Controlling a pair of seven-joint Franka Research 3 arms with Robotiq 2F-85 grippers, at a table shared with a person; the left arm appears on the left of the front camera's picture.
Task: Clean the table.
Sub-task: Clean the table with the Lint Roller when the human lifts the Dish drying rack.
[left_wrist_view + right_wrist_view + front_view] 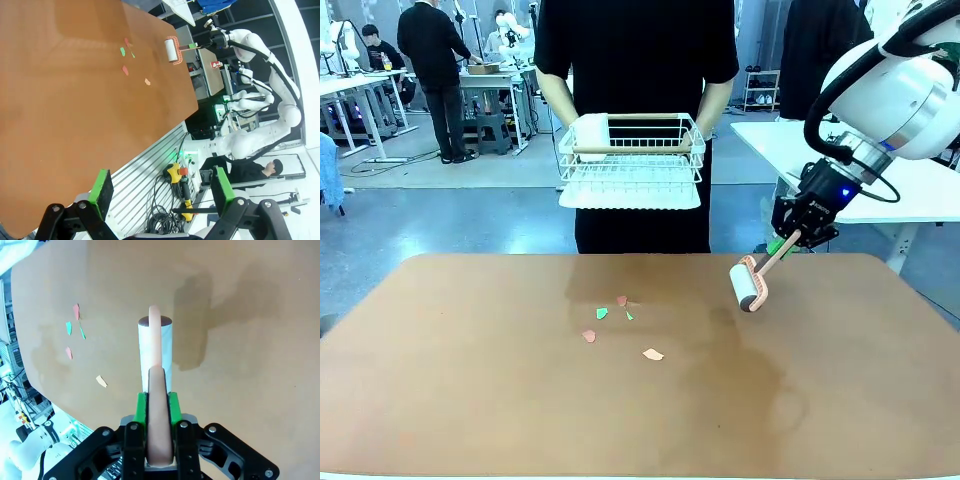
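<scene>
The reddish-brown table (470, 400) carries several small paper scraps (602, 313), green, pink and peach, near its middle. My right gripper (790, 240) is shut on the pink handle of a lint roller (750, 285), whose white roll hangs just above the table's far right part, to the right of the scraps. In the right wrist view the handle runs up between the green pads (141, 407) to the roll (155, 347), with the scraps (68, 329) off to the left. My left gripper (162, 190) is open and holds nothing, well above and beside the table's (60, 100) edge.
A person stands at the far side holding a white wire basket (632, 160) in both hands. A white table (920, 190) stands at the back right. Cables and a metal frame (165, 200) lie below my left gripper.
</scene>
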